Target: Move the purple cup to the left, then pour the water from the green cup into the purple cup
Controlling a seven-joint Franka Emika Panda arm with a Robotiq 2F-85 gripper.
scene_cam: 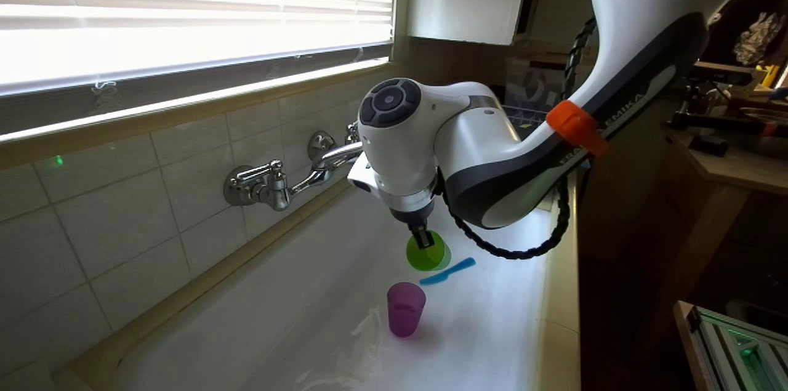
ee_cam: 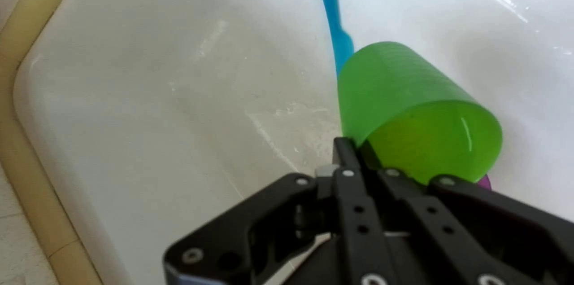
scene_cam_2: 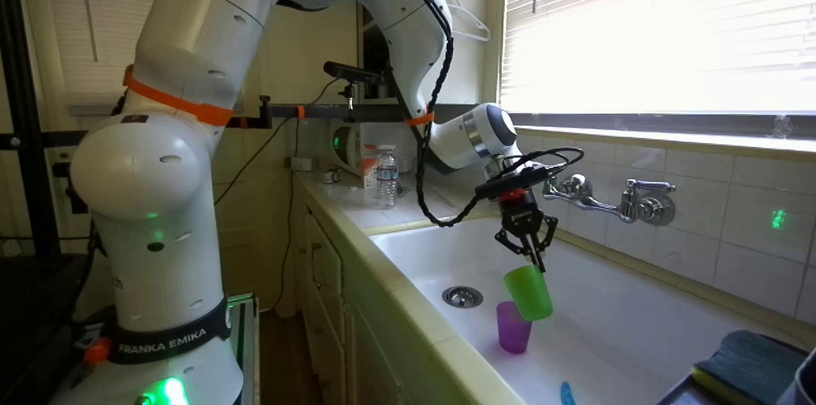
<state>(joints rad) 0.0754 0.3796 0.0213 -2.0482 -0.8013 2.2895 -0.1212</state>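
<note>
The green cup [scene_cam: 426,260] is held by its rim in my gripper [scene_cam: 423,241], tilted, above the sink floor. In an exterior view the tilted green cup [scene_cam_2: 529,293] overlaps the purple cup [scene_cam_2: 512,331], partly hiding it. The purple cup [scene_cam: 406,311] stands upright on the sink floor, apart from the green cup in an exterior view. In the wrist view the fingertips [ee_cam: 356,143] pinch the rim of the green cup [ee_cam: 390,81], whose mouth faces the lower right. Only a sliver of the purple cup [ee_cam: 484,182] shows past it. No water stream is visible.
A blue plastic knife [scene_cam: 448,271] lies on the sink floor near the cups. The chrome faucet [scene_cam: 265,185] juts from the tiled wall. A drain [scene_cam_2: 462,296] is in the sink floor. A sponge [scene_cam_2: 755,363] sits at the front corner. A water bottle [scene_cam_2: 386,178] stands on the counter.
</note>
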